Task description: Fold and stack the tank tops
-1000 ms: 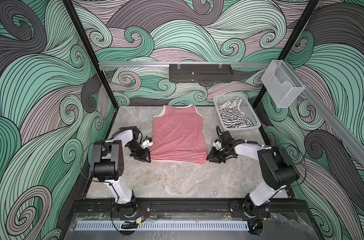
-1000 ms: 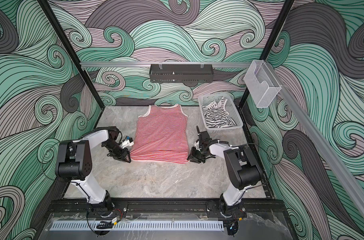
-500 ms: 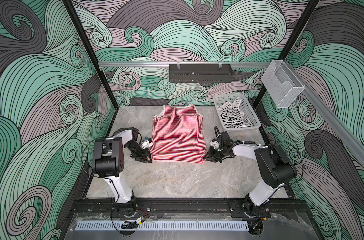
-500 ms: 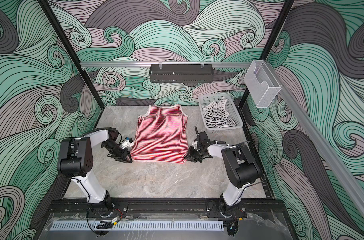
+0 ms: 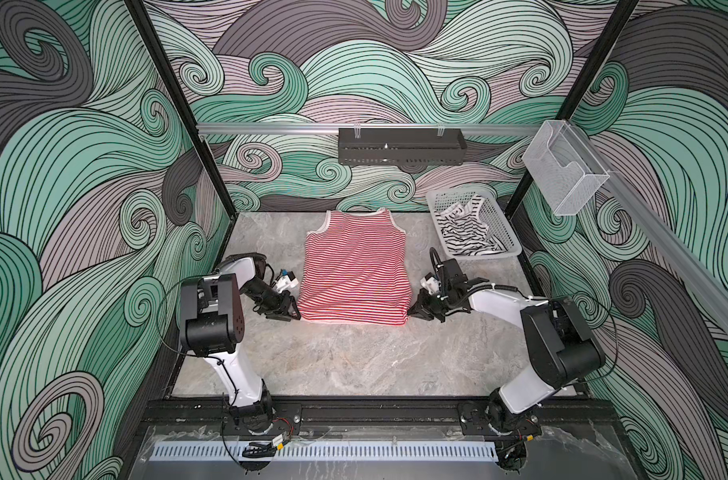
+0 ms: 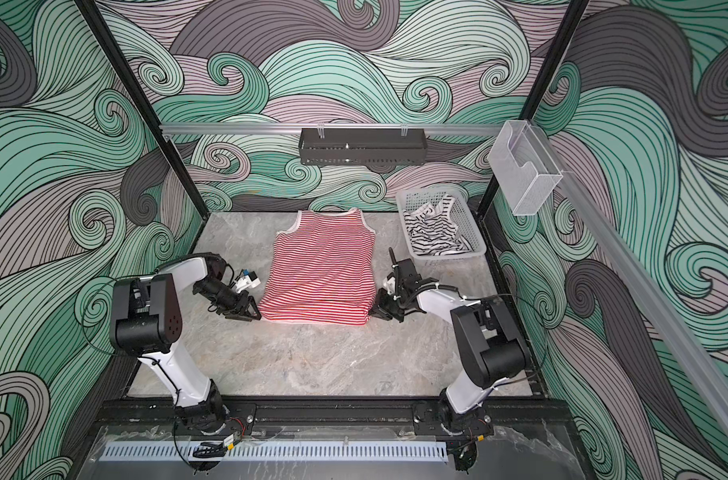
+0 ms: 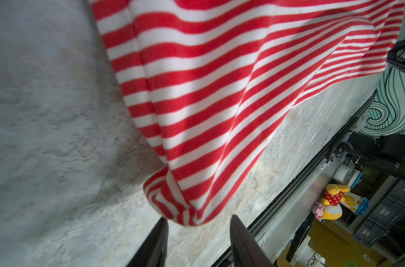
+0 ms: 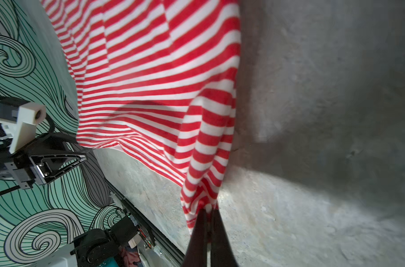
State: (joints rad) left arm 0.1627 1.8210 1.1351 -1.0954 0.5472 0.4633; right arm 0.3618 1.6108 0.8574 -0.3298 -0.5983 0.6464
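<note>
**Right claw (image 8: 208, 209) grip on one hem corner; left claw (image 7: 198, 217) gap not yet closed**

Nearest the front, low on the desk (image 5: 354, 357): pinched tight within the last second at the right claw, on the lower-right hem corner of the red-and-white tank top (image 5: 356, 270), with cloth gathered into a small ridge between the black jaws. At the left claw, parted about halfway and nudged slightly left and back, near the lower-left hem corner. In the left wrist view, that curled corner just ahead of the tips, seemingly touched by neither.

Judged as the start of a bottom-up fold: one corner secured, the other wanting a short advance and a close before any lift. Otherwise, likely dragged askew.

Soft, limp knit in narrow red and white bands, doubled at the hem, white binding at neck and armholes. Spread flat at the centre of both top views, straps toward the back, shallow ripples near the gripped edge. Beneath it, hard grey marbled desk, matte.

Farther back, right of centre: rigid white perforated basket (image 5: 508, 249) holding the black-striped tank top (image 5: 464, 237), crumpled and unfolded.
</note>
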